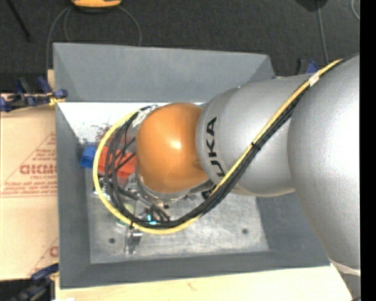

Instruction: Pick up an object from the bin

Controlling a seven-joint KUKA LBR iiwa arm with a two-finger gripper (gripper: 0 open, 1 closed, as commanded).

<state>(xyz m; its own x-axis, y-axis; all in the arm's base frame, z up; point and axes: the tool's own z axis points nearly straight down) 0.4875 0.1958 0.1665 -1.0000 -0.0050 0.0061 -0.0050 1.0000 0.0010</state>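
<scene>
**Blue block at the bin's left, gripper low over the floor**

Against the left wall of the grey bin (69, 187) lies a small blue object (88, 156) that looks blocky, its right part hidden behind the wrist cables (106, 168). It is probably light, stiff plastic, smooth enough to slip, so a grip across its narrow sides, square and centred, seems safest. Lower and to the right, apart from it, the gripper (133, 238) sits close to the bare floor. Whether it is wide or narrow I cannot tell, and nothing shows in it. The orange cover (169, 146) hides the bin's middle.
</scene>
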